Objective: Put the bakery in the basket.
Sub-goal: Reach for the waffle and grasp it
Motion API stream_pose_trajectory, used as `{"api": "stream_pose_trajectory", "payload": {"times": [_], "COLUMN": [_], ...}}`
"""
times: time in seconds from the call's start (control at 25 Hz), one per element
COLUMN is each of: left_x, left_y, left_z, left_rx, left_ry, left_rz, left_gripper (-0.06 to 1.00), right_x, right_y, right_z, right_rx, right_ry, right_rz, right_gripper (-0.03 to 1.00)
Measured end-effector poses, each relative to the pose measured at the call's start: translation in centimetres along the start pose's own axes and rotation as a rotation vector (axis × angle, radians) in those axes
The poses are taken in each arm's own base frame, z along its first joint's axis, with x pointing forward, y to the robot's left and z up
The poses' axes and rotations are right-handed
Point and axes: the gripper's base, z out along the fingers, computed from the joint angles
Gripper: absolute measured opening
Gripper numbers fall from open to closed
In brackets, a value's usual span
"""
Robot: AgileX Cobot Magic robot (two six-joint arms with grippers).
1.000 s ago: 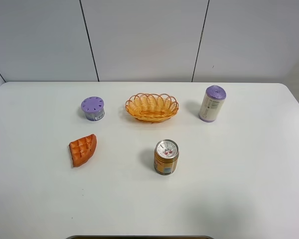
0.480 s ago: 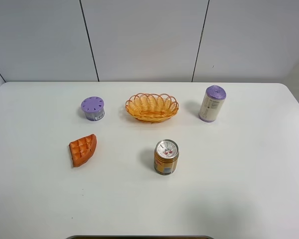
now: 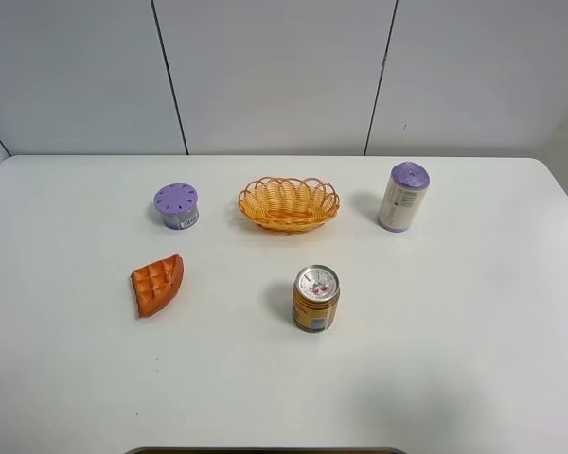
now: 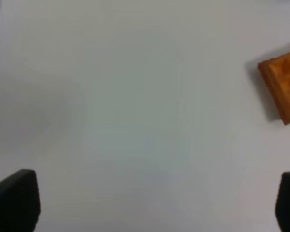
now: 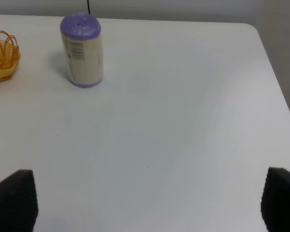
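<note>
Exterior high, desk (image 3: 473, 359): white, rounded corners, set against a grey panelled wall; carries 5 items, all apart from one another.
Exterior high, bakery (image 3: 158, 285): orange-brown wedge with a grid of squares on top, lying flat on the left side of the desk, nearer the front edge; outside the basket and well apart from it.
Exterior high, basket (image 3: 289, 203): shallow oval of orange-yellow weave with a looped rim, near the middle toward the back; nothing inside.
Exterior high, round container (image 3: 176, 206): low, purple lid with a ring of dots, left of the basket, behind the bakery.
Exterior high, tall cylinder (image 3: 403, 197): pale body, purple cap, upright, right of the basket.
Exterior high, drink can (image 3: 316, 298): gold, silver top, upright, in front of the basket.
Left wrist, left pincer (image 4: 152, 203): 2 dark fingertips (image 4: 14, 200) at opposite edges of the picture, spread wide; grips nothing, bare desk between them.
Left wrist, bakery: 1 corner visible at the picture's edge, well apart from the pincer, not touched.
Right wrist, right pincer (image 5: 146, 200): 2 dark fingertips spread wide, grips nothing, over bare desk.
Right wrist, tall cylinder: upright ahead of the pincer, well apart from it.
Right wrist, basket: only part of the looped rim visible, beside the tall cylinder.
</note>
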Motion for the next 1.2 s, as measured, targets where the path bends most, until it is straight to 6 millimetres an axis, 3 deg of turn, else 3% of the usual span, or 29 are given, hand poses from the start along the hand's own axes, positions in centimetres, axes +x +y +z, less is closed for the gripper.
{"api": "stream_pose_trajectory", "payload": {"times": [0.32, 0.52, 0.8, 1.2], "left_x": [-5.3, -7.3, -8.1, -7.0], "left_y": [-1.1, -1.9, -4.8, -9.7], "left_z": [6.4, 10.2, 14.8, 19.9], "left_rx": [0.133, 0.230, 0.313, 0.356], "left_ry": [0.207, 0.293, 0.359, 0.428], "left_rz": [0.024, 0.031, 0.118, 0.236], "left_gripper": [0.99, 0.99, 0.99, 0.99], "right_x": [0.0, 0.0, 0.0, 0.0], "right_y": [0.0, 0.0, 0.0, 0.0], "right_z": [0.0, 0.0, 0.0, 0.0], "right_rx": [0.000, 0.000, 0.000, 0.000], "right_ry": [0.000, 0.000, 0.000, 0.000], "right_rz": [0.000, 0.000, 0.000, 0.000], "right_gripper": [0.91, 0.91, 0.91, 0.91]}}
